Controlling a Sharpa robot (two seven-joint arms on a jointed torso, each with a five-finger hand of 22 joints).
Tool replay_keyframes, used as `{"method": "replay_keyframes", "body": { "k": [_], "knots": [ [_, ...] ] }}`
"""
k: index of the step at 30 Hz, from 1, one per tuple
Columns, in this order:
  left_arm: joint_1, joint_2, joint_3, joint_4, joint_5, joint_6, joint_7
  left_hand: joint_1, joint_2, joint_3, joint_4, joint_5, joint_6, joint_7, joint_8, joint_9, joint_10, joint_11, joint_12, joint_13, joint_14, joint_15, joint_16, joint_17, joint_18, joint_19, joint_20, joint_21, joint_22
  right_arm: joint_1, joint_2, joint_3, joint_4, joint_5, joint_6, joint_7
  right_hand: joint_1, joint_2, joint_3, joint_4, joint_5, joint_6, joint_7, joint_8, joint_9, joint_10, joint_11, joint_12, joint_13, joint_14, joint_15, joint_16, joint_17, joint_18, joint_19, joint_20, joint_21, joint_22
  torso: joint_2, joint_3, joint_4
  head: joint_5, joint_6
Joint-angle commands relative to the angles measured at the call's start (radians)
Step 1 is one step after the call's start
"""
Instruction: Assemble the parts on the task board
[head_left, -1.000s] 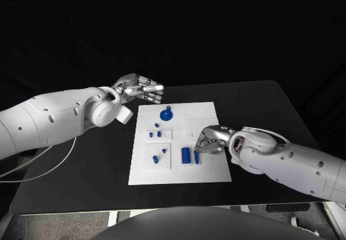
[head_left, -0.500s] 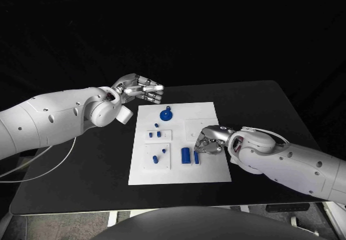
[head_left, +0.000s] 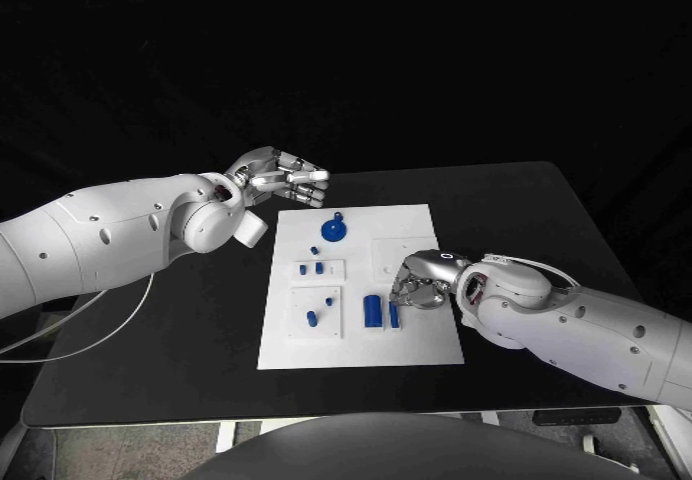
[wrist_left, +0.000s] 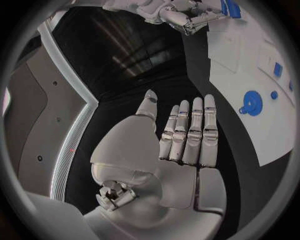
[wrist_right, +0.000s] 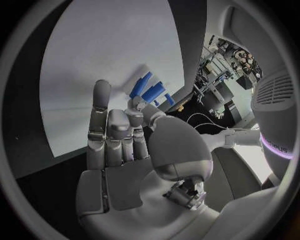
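The white task board (head_left: 418, 225) lies mid-table. On it are a blue disc with a ring (head_left: 332, 232), several small blue pegs (head_left: 309, 268), a thick blue cylinder (head_left: 371, 308) and a thin blue bar (head_left: 392, 315). My right hand (head_left: 415, 287) hovers low over the board just right of the bar, fingertips (wrist_right: 100, 92) pointing down at the board and thumb bent toward the blue bar (wrist_right: 140, 85); its palm is empty. My left hand (head_left: 277, 178) floats off the board's far left corner, flat, fingers (wrist_left: 187, 130) straight, holding nothing. The left wrist view shows the disc (wrist_left: 252, 103).
The black table (head_left: 173, 340) reaches well beyond the board on every side. A white cable (head_left: 101, 330) trails under the left arm near the table's left edge. The right forearm (head_left: 577, 330) lies across the table's near right part.
The right hand has stayed still beside the blue bar. The left hand and the parts stand as before.
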Motion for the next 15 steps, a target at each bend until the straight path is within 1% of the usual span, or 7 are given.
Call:
{"method": "replay_keyframes", "body": {
  "k": [1, 2, 3, 4, 15],
  "knots": [
    [0.0, 0.001, 0.0, 0.0, 0.005, 0.008, 0.006, -0.001, 0.011, -0.003, -0.001, -0.001, 0.001, 0.005, 0.0, 0.0, 0.004, 0.004, -0.001, 0.0, 0.004, 0.003, 0.001, 0.001, 0.001, 0.002, 0.001, 0.005, 0.0, -0.008, 0.005, -0.006, -0.007, -0.033, 0.018, -0.025, 0.001, -0.011, 0.007, 0.001, 0.007, 0.005, 0.001, 0.004, 0.0, 0.008, 0.0, -0.002, 0.0, 0.004, -0.005, 0.003, 0.001, 0.002, 0.001, -0.005, -0.004, 0.001, 0.0, 0.0001, -0.0001, 0.0, 0.0],
    [0.0, 0.001, 0.0, 0.0, 0.005, 0.008, 0.005, -0.001, 0.011, -0.003, -0.001, -0.001, 0.001, 0.005, 0.0, 0.0, 0.004, 0.004, -0.001, 0.0, 0.004, 0.003, 0.001, 0.001, 0.001, 0.002, 0.001, 0.005, 0.0, -0.008, 0.007, -0.006, -0.008, -0.035, 0.018, -0.026, 0.0, -0.012, 0.007, 0.001, 0.015, 0.006, 0.001, 0.004, 0.0, 0.008, 0.0, -0.002, 0.0, 0.004, -0.005, 0.003, 0.0, 0.002, 0.001, -0.005, -0.004, 0.001, 0.0, 0.0002, 0.0001, -0.001, 0.0],
    [0.0, 0.001, 0.0, 0.0, 0.005, 0.009, 0.005, -0.001, 0.011, -0.003, -0.001, -0.001, 0.001, 0.005, 0.0, 0.0, 0.004, 0.004, -0.001, 0.0, 0.004, 0.003, 0.001, 0.001, 0.001, 0.002, 0.001, 0.005, 0.0, -0.009, 0.008, -0.006, -0.009, -0.036, 0.018, -0.027, -0.004, -0.015, 0.006, 0.002, 0.034, 0.007, 0.0, 0.004, 0.0, 0.009, -0.001, 0.0, 0.001, 0.004, -0.005, 0.004, 0.001, 0.002, 0.002, -0.005, -0.004, 0.002, 0.0, 0.0003, 0.0003, -0.001, 0.0],
    [0.0, 0.001, 0.0, 0.0, 0.005, 0.008, 0.005, -0.001, 0.011, -0.003, -0.001, -0.001, 0.001, 0.005, 0.0, 0.0, 0.004, 0.004, -0.001, 0.0, 0.004, 0.003, 0.001, 0.001, 0.001, 0.002, 0.001, 0.005, 0.0, -0.01, 0.009, -0.006, -0.01, -0.037, 0.019, -0.026, -0.005, -0.017, 0.006, 0.002, 0.037, 0.008, 0.0, 0.004, 0.0, 0.009, -0.001, 0.0, 0.001, 0.004, -0.006, 0.005, 0.002, 0.002, 0.002, -0.005, -0.004, 0.002, 0.0, 0.0003, 0.0004, -0.001, 0.0],
    [0.0, 0.001, 0.0, -0.001, 0.005, 0.008, 0.003, -0.001, 0.012, -0.003, -0.001, -0.001, -0.001, 0.006, 0.0, 0.0, 0.002, 0.005, -0.001, 0.0, 0.004, 0.003, 0.001, 0.001, 0.001, 0.002, 0.001, 0.005, 0.0, -0.019, 0.013, -0.006, -0.014, -0.052, 0.026, -0.032, -0.007, -0.019, -0.003, 0.001, 0.04, 0.015, -0.003, 0.004, 0.001, 0.014, -0.002, -0.001, 0.002, 0.005, -0.004, 0.009, 0.006, 0.0, 0.003, -0.004, -0.004, 0.004, 0.0, 0.0003, 0.0001, 0.001, 0.0]
  ]
}}
